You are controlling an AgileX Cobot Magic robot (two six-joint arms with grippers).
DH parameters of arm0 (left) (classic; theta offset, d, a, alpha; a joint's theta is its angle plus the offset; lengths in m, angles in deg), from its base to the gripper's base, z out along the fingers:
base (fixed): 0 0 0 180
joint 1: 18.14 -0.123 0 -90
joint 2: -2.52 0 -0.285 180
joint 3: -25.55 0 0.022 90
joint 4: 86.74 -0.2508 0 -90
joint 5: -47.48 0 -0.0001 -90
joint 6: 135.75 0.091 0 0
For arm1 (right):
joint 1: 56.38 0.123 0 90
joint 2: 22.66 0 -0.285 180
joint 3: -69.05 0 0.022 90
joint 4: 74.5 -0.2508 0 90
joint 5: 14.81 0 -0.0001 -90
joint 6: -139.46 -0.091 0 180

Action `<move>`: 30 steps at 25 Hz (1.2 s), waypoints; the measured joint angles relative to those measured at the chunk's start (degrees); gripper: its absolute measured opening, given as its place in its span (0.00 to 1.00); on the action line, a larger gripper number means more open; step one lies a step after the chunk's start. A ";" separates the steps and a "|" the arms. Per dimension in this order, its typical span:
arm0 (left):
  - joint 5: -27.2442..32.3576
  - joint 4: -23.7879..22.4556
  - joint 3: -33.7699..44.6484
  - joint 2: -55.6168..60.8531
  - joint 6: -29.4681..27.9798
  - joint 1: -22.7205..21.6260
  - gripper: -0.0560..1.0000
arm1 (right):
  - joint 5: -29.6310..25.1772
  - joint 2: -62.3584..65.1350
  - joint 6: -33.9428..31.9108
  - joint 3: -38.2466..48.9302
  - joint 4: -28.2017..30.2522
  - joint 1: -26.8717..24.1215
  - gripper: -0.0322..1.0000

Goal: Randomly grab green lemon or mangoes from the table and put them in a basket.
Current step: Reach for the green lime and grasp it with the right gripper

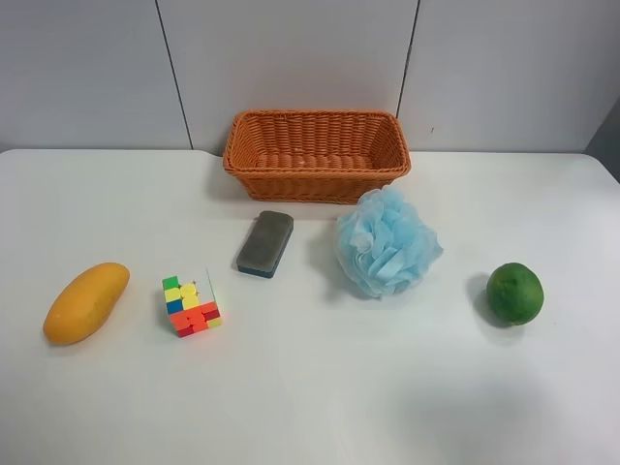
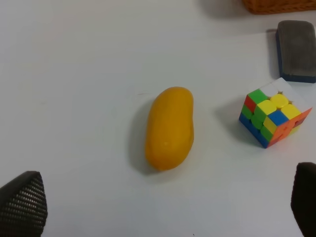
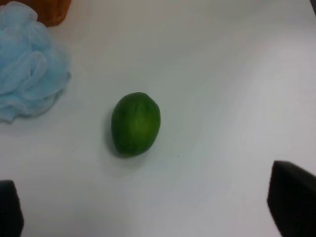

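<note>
Black fingers of the left gripper stand wide apart and empty. The mango lies ahead between them, long axis roughly square to their closing line. The right gripper, likewise spread and empty, frames the green lemon. The basket stands farther back on the table.

- The woven orange-brown wicker basket is cut to one corner in the right wrist view.
- The fluffy pale-blue mesh bath pouf is clipped there too.
- Of the right gripper, only blurred dark fingertips are shown.
</note>
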 joint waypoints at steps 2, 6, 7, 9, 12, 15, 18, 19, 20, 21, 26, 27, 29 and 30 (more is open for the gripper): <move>0.00 0.00 0.00 0.00 0.00 0.00 0.99 | 0.00 0.00 0.00 0.00 0.00 0.00 0.99; 0.00 0.00 0.00 0.00 0.00 0.00 0.99 | 0.00 0.00 0.00 0.00 0.00 0.00 0.99; 0.00 0.00 0.00 0.00 0.00 0.00 0.99 | 0.00 0.00 0.00 0.00 0.00 0.00 0.99; 0.00 0.00 0.00 0.00 0.00 0.00 0.99 | 0.00 0.00 0.00 0.00 0.00 0.00 0.99; 0.00 0.00 0.00 0.00 0.00 0.00 0.99 | 0.00 0.00 0.00 0.00 0.00 0.00 0.99; 0.00 0.00 0.00 0.00 0.00 0.00 0.99 | 0.00 0.00 0.00 0.00 0.00 0.00 0.99; 0.00 0.00 0.00 0.00 0.00 0.00 0.99 | -0.12 -0.22 0.00 -0.13 0.00 0.00 0.99; 0.00 0.00 0.00 0.00 0.00 0.00 0.99 | -0.67 -1.24 -0.23 -0.63 0.00 0.00 0.99; 0.00 0.00 0.00 0.00 0.00 0.00 0.99 | -1.37 -3.17 -0.57 -1.70 0.00 0.00 0.99; 0.00 0.00 0.00 0.00 0.00 0.00 0.99 | -1.76 -5.37 -0.62 -3.15 0.06 0.00 0.99; 0.00 0.00 0.00 0.00 0.00 0.00 0.99 | -4.04 -22.49 -0.62 -12.12 2.50 0.00 0.99; 0.00 0.00 0.00 0.00 0.00 0.00 0.99 | -4.59 -26.20 -0.62 -14.11 2.79 0.00 0.99; 0.00 0.00 0.00 0.00 0.00 0.00 0.99 | -5.19 -32.86 -0.62 -17.71 2.91 0.00 0.99; 0.00 0.00 0.00 0.00 0.00 0.00 0.99 | -5.75 -36.36 -0.65 -19.07 2.91 0.00 0.99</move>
